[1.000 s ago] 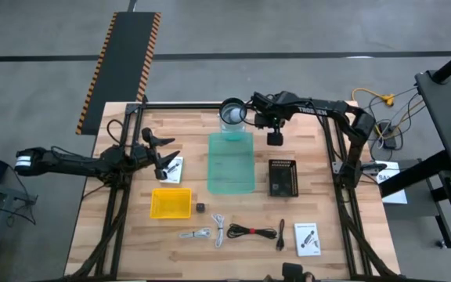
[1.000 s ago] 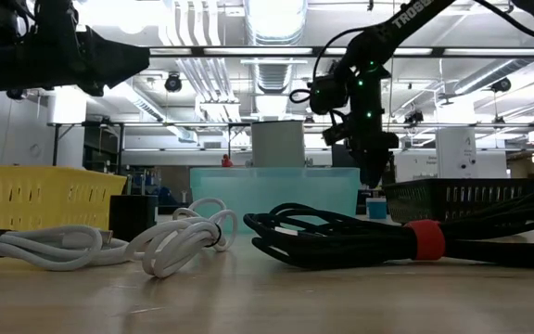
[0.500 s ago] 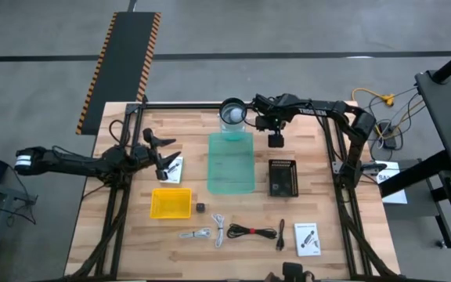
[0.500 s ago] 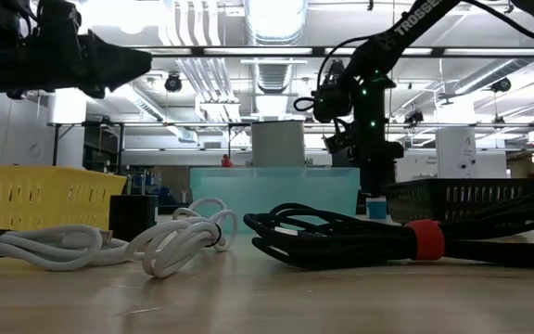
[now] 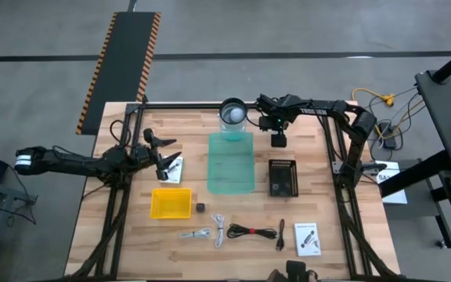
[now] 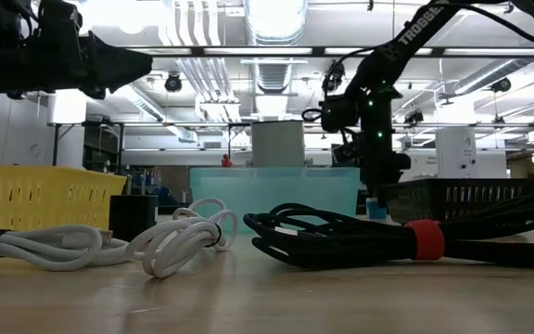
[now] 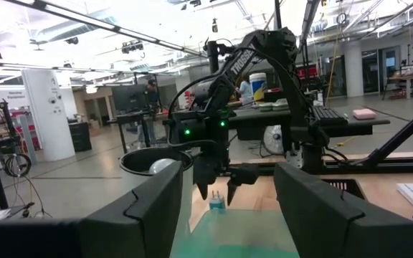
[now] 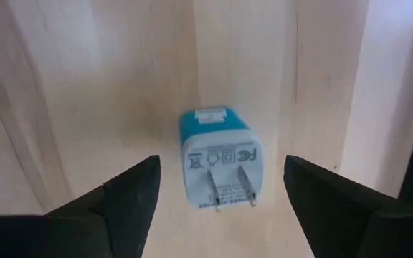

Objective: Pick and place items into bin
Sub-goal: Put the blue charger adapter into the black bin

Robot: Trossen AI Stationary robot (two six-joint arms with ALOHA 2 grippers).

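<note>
Two arms are seen over the wooden table (image 5: 131,235). The right gripper (image 8: 217,193) is poised near the far edge of the tabletop, just right of the translucent green bin (image 5: 231,162), and is pointed straight down at a small blue-and-white plug adapter (image 8: 217,163) lying on the wood with its two prongs up. The fingers are spread wide, one on each side of the adapter and clear of it, so nothing is gripped yet; the straddling pose is judged to be a line-up for a descent and a pinch across the adapter's body. The same adapter is glimpsed from the left wrist view, below the right arm's fingers.

The left gripper (image 5: 163,150) is held open and empty near the left edge, above a white printed card (image 5: 174,169), apparently waiting out of the way.

Most of the items are left along the near edge: short white cables (image 5: 210,232), a coiled black cable (image 5: 252,231), a thin black cable (image 5: 280,234) and a second printed packet (image 5: 308,239), with a tiny black cube (image 5: 200,207) beside a yellow basket (image 5: 171,203). A black crate (image 5: 282,177) is set right of the green bin, and a round dark-rimmed container (image 5: 232,112) at its far end. The green bin looks empty, so the task is judged to be barely begun.
</note>
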